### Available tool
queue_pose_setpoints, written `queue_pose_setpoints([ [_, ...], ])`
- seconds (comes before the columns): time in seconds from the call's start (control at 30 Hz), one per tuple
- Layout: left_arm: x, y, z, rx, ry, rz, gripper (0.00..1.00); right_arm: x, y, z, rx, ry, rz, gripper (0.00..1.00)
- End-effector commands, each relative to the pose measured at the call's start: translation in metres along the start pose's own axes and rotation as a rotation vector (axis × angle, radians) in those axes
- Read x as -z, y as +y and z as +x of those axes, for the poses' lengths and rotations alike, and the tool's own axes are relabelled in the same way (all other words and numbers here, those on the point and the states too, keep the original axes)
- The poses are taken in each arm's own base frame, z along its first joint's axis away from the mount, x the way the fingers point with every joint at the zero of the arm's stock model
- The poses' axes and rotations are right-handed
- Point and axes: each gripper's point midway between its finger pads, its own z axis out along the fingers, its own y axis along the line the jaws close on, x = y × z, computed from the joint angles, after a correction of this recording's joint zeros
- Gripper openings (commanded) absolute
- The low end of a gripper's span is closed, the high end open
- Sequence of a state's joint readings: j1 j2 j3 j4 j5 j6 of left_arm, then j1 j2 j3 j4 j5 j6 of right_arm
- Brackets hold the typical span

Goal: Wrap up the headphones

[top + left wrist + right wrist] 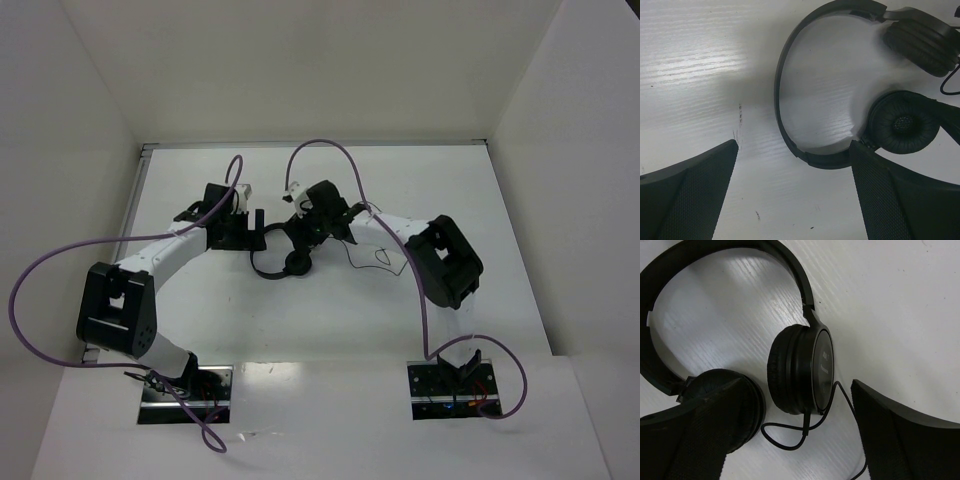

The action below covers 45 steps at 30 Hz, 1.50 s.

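Observation:
The black headphones lie flat mid-table, their thin cord trailing right. My left gripper hovers open just left of them. In its wrist view the headband arcs ahead of the gripper, its lower bend by the right finger, and an ear pad faces up. My right gripper is open above the ear cups. In its wrist view one cup stands on edge, the other pad is half hidden by the left finger, and a cord loop lies between the fingers of the gripper.
Thick purple arm cables loop over the left side and arch at the back. White walls close in the table on the left, back and right. The right arm's elbow sits right of the cord.

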<state>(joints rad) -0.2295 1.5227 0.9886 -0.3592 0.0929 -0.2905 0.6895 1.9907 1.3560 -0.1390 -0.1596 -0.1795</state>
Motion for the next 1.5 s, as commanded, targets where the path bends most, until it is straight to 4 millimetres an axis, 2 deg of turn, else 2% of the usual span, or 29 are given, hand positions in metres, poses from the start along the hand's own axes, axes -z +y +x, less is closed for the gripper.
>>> queue_pose_setpoints([
  [0.0, 0.009, -0.007, -0.023, -0.021, -0.082, 0.034, 1.00, -0.004, 0.001, -0.033, 0.028, -0.116, 0.000, 0.89],
  [0.03, 0.008, -0.006, -0.018, -0.020, -0.072, 0.032, 1.00, -0.005, 0.000, -0.026, 0.034, -0.103, 0.008, 0.87],
  [0.1, 0.008, -0.006, -0.018, -0.020, -0.072, 0.032, 1.00, -0.005, -0.003, -0.032, 0.037, -0.122, 0.020, 0.85],
  [0.23, 0.011, -0.007, -0.018, -0.011, -0.072, 0.033, 1.00, -0.007, -0.002, -0.028, 0.020, -0.127, 0.019, 0.70],
  [0.3, 0.013, -0.008, -0.022, -0.012, -0.082, 0.035, 1.00, -0.007, -0.002, -0.031, 0.012, -0.139, 0.020, 0.70],
  [0.33, 0.013, -0.008, -0.022, -0.012, -0.082, 0.035, 1.00, -0.011, -0.001, -0.021, 0.009, -0.117, 0.017, 0.70],
  [0.37, 0.013, -0.008, -0.022, -0.012, -0.082, 0.035, 1.00, -0.011, -0.001, -0.024, -0.001, -0.129, 0.018, 0.68],
  [0.47, 0.011, -0.008, -0.014, -0.010, -0.059, 0.039, 1.00, -0.011, 0.001, -0.010, -0.005, -0.108, 0.016, 0.68],
  [0.5, 0.010, -0.005, -0.010, -0.008, -0.051, 0.028, 1.00, -0.009, 0.001, -0.012, -0.003, -0.118, 0.017, 0.68],
  [0.63, 0.013, -0.009, -0.015, -0.003, -0.080, 0.044, 1.00, -0.010, 0.000, -0.006, -0.005, -0.111, 0.028, 0.68],
  [0.7, 0.010, -0.011, -0.011, 0.007, -0.062, 0.061, 1.00, -0.008, -0.002, -0.007, -0.004, -0.120, 0.040, 0.68],
  [0.73, 0.012, -0.014, -0.016, 0.005, -0.071, 0.072, 1.00, -0.008, -0.004, -0.011, -0.013, -0.133, 0.050, 0.68],
  [0.83, 0.008, -0.013, -0.011, 0.009, -0.046, 0.067, 1.00, -0.011, -0.003, -0.006, -0.039, -0.123, 0.048, 0.68],
  [1.13, 0.008, -0.011, -0.002, 0.009, -0.042, 0.066, 1.00, -0.013, -0.009, -0.023, -0.052, -0.187, 0.076, 0.67],
  [1.2, 0.008, -0.011, -0.002, 0.000, -0.042, 0.066, 1.00, -0.016, -0.009, -0.019, -0.053, -0.178, 0.075, 0.61],
  [1.23, 0.008, -0.011, -0.002, 0.000, -0.042, 0.066, 1.00, -0.015, -0.009, -0.025, -0.052, -0.188, 0.076, 0.58],
  [1.3, 0.009, -0.012, -0.002, 0.000, -0.040, 0.076, 1.00, -0.021, -0.009, -0.017, -0.064, -0.169, 0.073, 0.48],
  [1.37, 0.009, -0.014, -0.002, 0.000, -0.038, 0.085, 1.00, -0.021, -0.009, -0.021, -0.073, -0.178, 0.073, 0.46],
  [1.4, 0.009, -0.014, -0.002, 0.000, -0.038, 0.085, 1.00, -0.021, -0.009, -0.021, -0.073, -0.178, 0.073, 0.41],
  [1.47, 0.009, -0.016, -0.003, -0.002, -0.044, 0.098, 1.00, -0.025, -0.008, -0.016, -0.087, -0.167, 0.071, 0.38],
])
